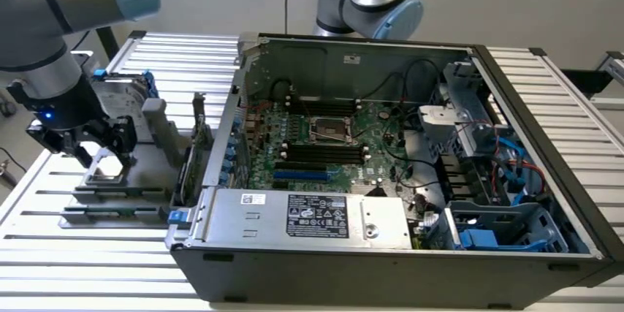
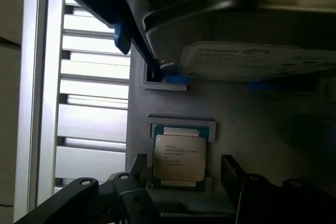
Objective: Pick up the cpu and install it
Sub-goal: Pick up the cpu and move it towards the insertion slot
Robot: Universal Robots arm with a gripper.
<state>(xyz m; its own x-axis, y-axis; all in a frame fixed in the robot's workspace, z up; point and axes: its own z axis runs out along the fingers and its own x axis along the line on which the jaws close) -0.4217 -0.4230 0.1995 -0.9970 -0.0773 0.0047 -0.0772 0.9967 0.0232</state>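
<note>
Nothing is lifted yet: the small, flat, silver-grey square cpu (image 2: 179, 156) lies in its grey holder tray (image 1: 109, 196). The black gripper (image 1: 104, 155) hangs over it, fingers spread wide on either side. The green motherboard's socket (image 1: 332, 129) sits empty.

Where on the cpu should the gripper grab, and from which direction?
Best grip the cpu by two opposite edges, coming straight down from above: it lies flat, face up, in a grey holder, so only its thin sides offer purchase. The open gripper straddles it.
</note>
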